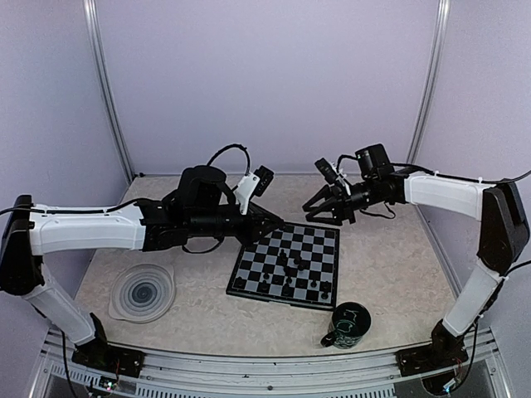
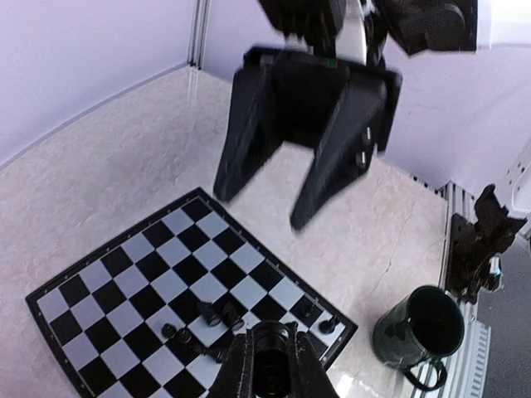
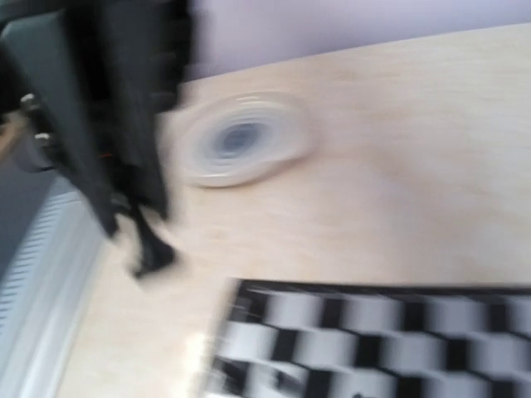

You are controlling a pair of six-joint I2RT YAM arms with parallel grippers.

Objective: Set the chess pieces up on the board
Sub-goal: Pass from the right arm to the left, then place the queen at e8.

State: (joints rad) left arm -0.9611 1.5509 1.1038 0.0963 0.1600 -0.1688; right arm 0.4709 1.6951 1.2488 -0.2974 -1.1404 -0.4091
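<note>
Black chess pieces (image 1: 292, 264) stand clustered on your board (image 1: 322, 242), mid-table (image 1: 207, 319). Your left end effector (image 2: 270, 342) looks clamped on a dark piece (image 2: 270, 365); your right end effector (image 1: 328, 217) hangs with fingers apart near the board's far edge.

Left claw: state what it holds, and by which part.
The left claw pinches one small black chess piece by its sides; which piece cannot be told. The right claw hangs open, empty.
</note>
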